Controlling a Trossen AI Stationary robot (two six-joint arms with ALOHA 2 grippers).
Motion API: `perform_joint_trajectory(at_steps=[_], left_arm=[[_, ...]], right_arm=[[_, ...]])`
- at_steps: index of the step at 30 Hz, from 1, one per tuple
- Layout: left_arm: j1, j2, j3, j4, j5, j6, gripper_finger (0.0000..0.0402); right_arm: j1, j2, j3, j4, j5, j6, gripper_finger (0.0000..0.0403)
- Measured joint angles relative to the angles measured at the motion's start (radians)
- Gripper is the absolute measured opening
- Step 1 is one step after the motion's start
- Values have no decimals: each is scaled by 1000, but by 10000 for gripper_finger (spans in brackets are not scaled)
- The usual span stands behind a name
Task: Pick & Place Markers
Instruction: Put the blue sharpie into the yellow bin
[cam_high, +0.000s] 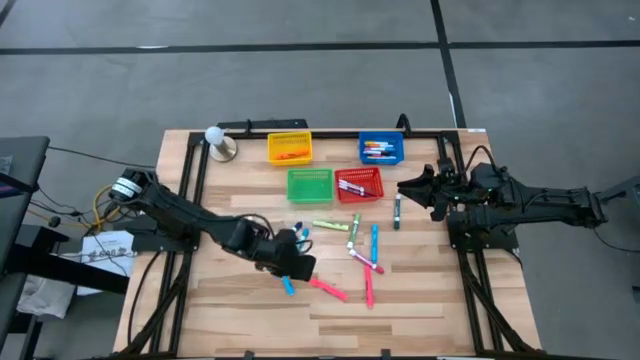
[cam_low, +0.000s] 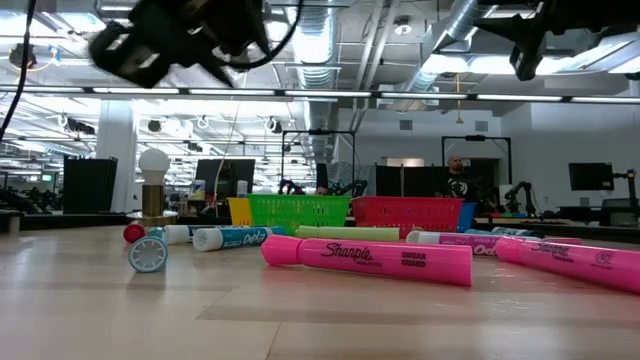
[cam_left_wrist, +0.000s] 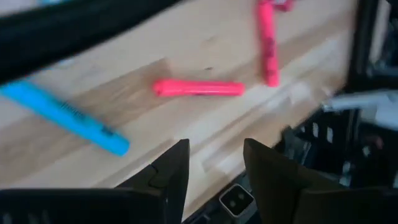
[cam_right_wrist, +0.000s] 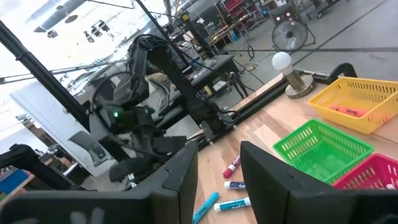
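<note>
Several markers lie flat and scattered on the wooden table (cam_high: 420, 300), among them a blue one (cam_high: 288, 285), a pink one (cam_high: 328, 289) and another pink one (cam_high: 368, 290). My left gripper (cam_high: 298, 262) hangs above the near-left end of this scatter, slanting down, open with nothing between its fingers (cam_left_wrist: 214, 168). Its wrist view shows the pink marker (cam_left_wrist: 199, 88) and the blue marker (cam_left_wrist: 65, 115) on the wood beyond the fingertips. My right gripper (cam_high: 405, 187) waits at the table's right side, held level above the wood and pointing left, open and empty (cam_right_wrist: 217, 180).
At the far side stand mesh baskets: yellow (cam_high: 290, 148), blue (cam_high: 381, 149) and red (cam_high: 359, 184), each with markers inside, and green (cam_high: 310, 185). A white ball on a stand (cam_high: 215, 137) sits at the far left. Black rails (cam_high: 190, 180) run along the table's sides.
</note>
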Motion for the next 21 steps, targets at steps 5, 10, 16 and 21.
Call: perform_joint_trajectory(at_steps=[5,10,16,21], left_arm=[[-55,0,-72,-1,-14,-201,166],[-94,0,-145,1,-10,-365,184],[-108,-1,-177,1,-22,-428,193],[-87,-1,-198,7,-29,-429,188]], right_arm=[[0,0,0,-6,0,0,111],[0,0,0,-12,0,0,111],[0,0,0,-36,0,0,111],[0,0,0,-38,0,0,111]])
